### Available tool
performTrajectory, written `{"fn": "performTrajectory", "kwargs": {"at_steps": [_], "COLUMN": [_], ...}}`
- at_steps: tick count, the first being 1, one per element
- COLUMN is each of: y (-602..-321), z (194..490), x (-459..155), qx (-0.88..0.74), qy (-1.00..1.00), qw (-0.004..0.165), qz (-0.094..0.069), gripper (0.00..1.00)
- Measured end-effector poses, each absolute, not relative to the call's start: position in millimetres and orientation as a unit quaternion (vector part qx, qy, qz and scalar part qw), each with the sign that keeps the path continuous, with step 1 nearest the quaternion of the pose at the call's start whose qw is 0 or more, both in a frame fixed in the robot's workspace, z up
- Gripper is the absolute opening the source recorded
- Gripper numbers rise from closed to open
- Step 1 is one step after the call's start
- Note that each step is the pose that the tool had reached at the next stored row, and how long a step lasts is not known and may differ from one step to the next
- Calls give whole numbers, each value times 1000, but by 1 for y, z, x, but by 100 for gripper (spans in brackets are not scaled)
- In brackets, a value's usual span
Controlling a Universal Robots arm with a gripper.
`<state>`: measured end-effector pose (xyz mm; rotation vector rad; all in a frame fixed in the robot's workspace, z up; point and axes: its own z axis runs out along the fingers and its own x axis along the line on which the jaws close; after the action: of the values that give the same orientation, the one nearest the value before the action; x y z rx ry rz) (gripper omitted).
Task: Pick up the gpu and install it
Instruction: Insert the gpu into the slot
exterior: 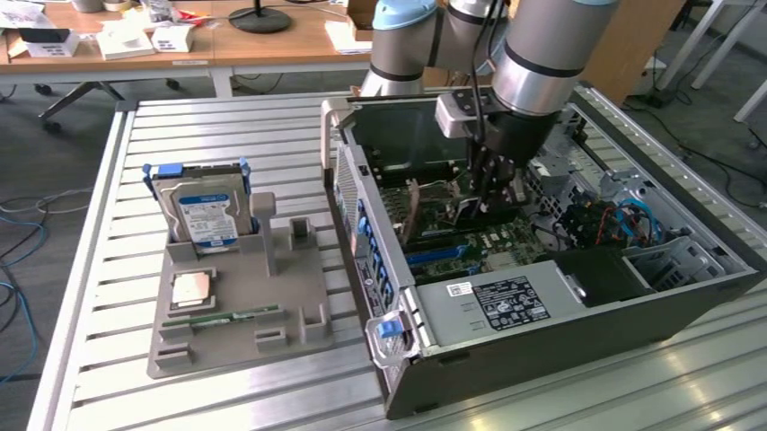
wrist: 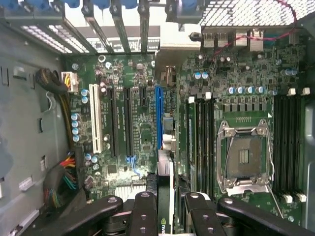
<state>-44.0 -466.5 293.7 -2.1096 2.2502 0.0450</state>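
Two black fingers (wrist: 145,211) of the gripper (wrist: 168,199) are pinching the gpu (wrist: 165,172). The jaws are standing partly closed on the thin card, which is showing edge-on in the wrist view with a green mark on its edge.

- The gpu is hanging inside the computer case (exterior: 576,346), over the motherboard (wrist: 123,128). It is lining up with the near end of the long blue slot (wrist: 159,115). Cannot tell whether its lower edge is touching the slot.
- A white slot (wrist: 96,118) and two dark slots are lying to one side of the blue one. The open processor socket (wrist: 244,155) and the memory slots are lying to the other side.
- The arm (exterior: 540,45) is reaching down into the case from above.
- The case is lying on its side with the open face up, along the edge of the slatted metal table (exterior: 180,135) at the exterior view's right. Its power supply (exterior: 509,301), with a white label, is sitting at the near end.
- A grey parts holder (exterior: 228,346) is sitting near the table's edge at the exterior view's left, well apart from the gripper.
- A hard drive (exterior: 204,211) is standing upright at the holder's far end. A square processor chip (exterior: 192,289) is lying flat below it. A slim green memory stick (exterior: 228,317) is lying just beside the chip.
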Motion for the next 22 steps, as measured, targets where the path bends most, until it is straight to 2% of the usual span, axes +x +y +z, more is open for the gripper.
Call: {"fn": "performTrajectory", "kwargs": {"at_steps": [22], "y": [-469], "z": [280], "x": [-51], "qx": [-684], "qy": [729], "qw": [28], "qz": [15], "gripper": [26]}}
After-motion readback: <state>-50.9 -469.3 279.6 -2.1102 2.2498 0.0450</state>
